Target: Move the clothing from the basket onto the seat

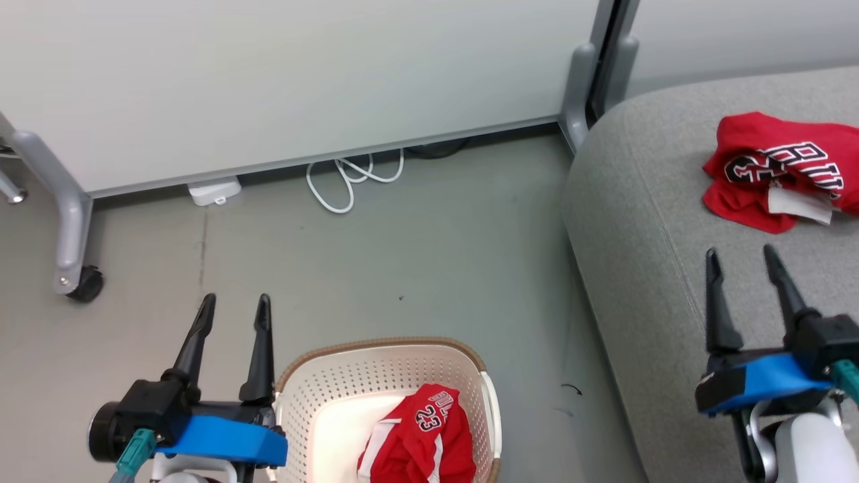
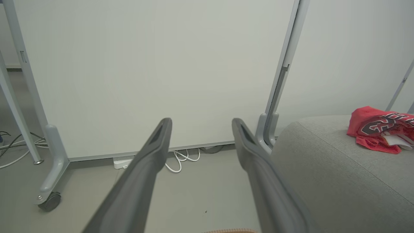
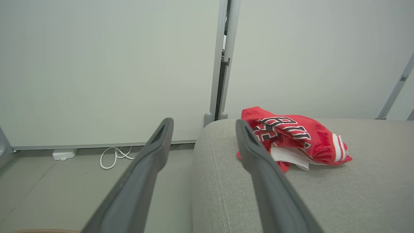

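One crumpled red garment (image 1: 782, 168) with dark lettering lies on the grey seat (image 1: 644, 221) at the right; the wrist views show that garment (image 2: 381, 129) (image 3: 297, 137) too. A second red garment (image 1: 419, 436) marked 23 sits inside the cream basket (image 1: 322, 382) at the bottom middle. My left gripper (image 1: 233, 308) is open just left of the basket, above the floor. Over the seat's near part my right gripper (image 1: 740, 258) is open, short of the garment there. Both pairs of fingers (image 2: 152, 155) (image 3: 158, 145) hold nothing.
A white partition panel (image 1: 288, 80) on grey legs with a caster (image 1: 86, 283) stands behind. A white cable (image 1: 349, 178) and a small white box (image 1: 215, 191) lie at its foot. Grey floor (image 1: 436, 268) spreads between basket, panel and seat.
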You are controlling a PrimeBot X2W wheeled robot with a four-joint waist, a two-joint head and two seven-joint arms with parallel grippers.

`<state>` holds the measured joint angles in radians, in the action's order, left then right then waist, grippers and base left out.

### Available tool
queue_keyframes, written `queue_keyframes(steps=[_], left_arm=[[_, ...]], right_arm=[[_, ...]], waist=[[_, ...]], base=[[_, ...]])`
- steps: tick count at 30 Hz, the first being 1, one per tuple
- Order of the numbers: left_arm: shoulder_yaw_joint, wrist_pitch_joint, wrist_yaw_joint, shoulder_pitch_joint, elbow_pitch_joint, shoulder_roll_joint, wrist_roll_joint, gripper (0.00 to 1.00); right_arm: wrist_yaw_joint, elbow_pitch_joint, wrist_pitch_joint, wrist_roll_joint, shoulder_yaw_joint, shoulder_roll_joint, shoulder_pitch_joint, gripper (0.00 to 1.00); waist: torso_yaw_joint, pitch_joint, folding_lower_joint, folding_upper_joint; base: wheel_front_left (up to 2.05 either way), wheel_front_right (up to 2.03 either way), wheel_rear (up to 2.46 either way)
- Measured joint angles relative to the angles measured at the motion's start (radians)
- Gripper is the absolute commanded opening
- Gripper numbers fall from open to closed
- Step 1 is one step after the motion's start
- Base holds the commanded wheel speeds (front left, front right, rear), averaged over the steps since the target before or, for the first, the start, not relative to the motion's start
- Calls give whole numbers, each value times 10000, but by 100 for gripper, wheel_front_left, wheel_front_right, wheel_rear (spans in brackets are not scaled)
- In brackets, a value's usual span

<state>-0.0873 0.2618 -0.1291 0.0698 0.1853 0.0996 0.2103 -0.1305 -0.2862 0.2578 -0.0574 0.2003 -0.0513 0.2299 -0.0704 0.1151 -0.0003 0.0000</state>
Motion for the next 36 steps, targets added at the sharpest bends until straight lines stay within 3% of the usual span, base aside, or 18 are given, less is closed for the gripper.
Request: queue_keyframes(steps=[15, 36], left_arm=[[715, 0, 0, -715, 794, -107, -180, 100], [596, 0, 0, -769, 1020, -73, -148, 100]], right_arm=[[-2, 1223, -587, 786, -1473, 10, -1987, 100], [0, 1342, -631, 863, -1565, 10, -2012, 100]], waist=[[739, -965, 2, 1], [932, -1072, 2, 0]], base=[[0, 0, 0], [0, 0, 0]])
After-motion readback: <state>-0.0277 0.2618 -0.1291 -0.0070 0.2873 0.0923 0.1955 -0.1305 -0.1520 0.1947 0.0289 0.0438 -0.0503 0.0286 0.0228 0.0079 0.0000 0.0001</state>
